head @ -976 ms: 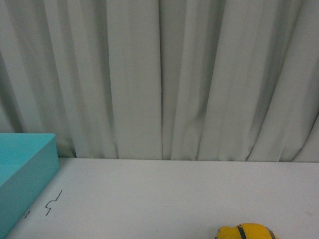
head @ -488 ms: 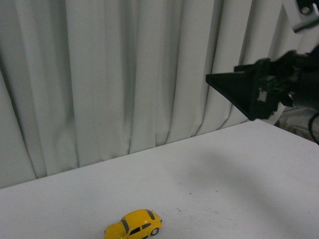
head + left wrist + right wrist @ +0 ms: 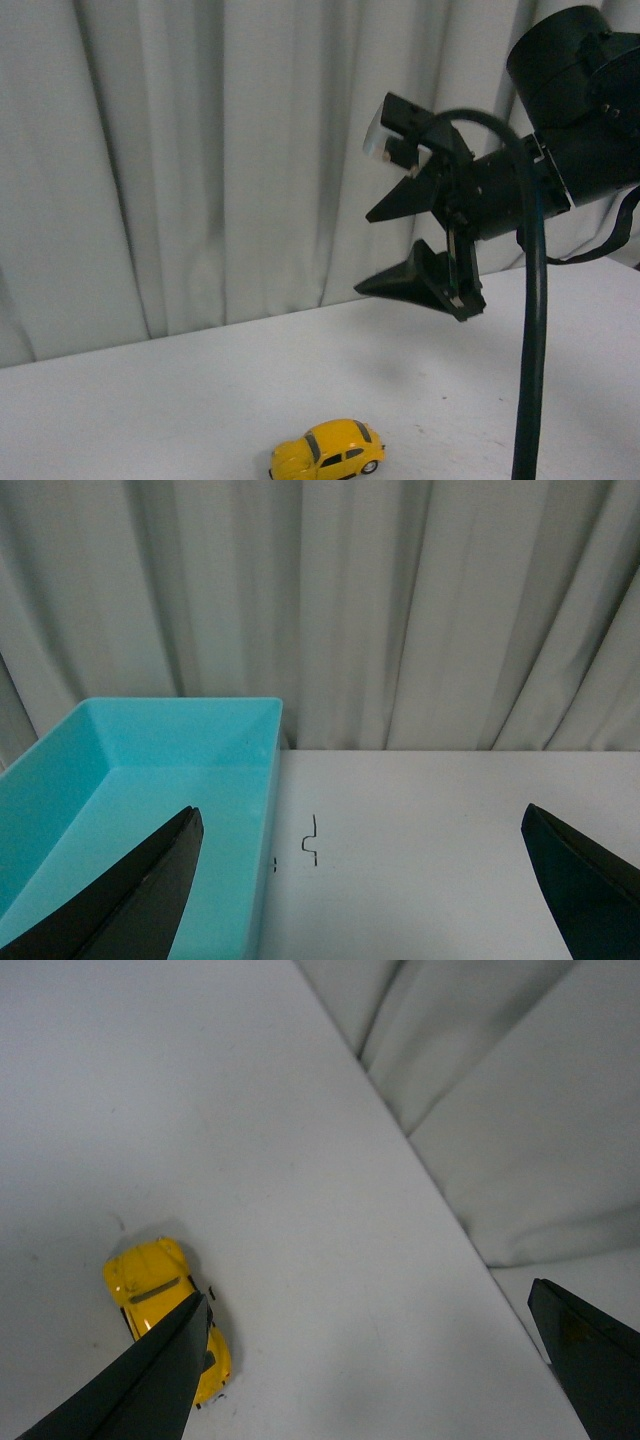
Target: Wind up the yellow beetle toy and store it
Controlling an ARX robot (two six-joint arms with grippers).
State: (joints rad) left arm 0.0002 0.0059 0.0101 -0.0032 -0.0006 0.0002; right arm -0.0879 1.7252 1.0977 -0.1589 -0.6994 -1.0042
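The yellow beetle toy [image 3: 328, 451] stands on its wheels on the white table [image 3: 150, 400], near the bottom edge of the front view. It also shows in the right wrist view [image 3: 160, 1295], partly behind one black finger. My right gripper [image 3: 375, 250] hangs open and empty in the air above and to the right of the toy, jaws wide apart. My left gripper [image 3: 365, 880] is open and empty over the white table, next to a turquoise box [image 3: 120, 790]. The left gripper is out of the front view.
Grey-white curtains [image 3: 200, 150] hang behind the table along its far edge. A small black mark [image 3: 312, 840] is drawn on the table beside the turquoise box. A thick black cable [image 3: 535, 300] runs down at the right of the front view.
The front view has swung, so the toy now sits further right in it. The right gripper has come further into view, leftward and closer to the camera, with its jaws apart.
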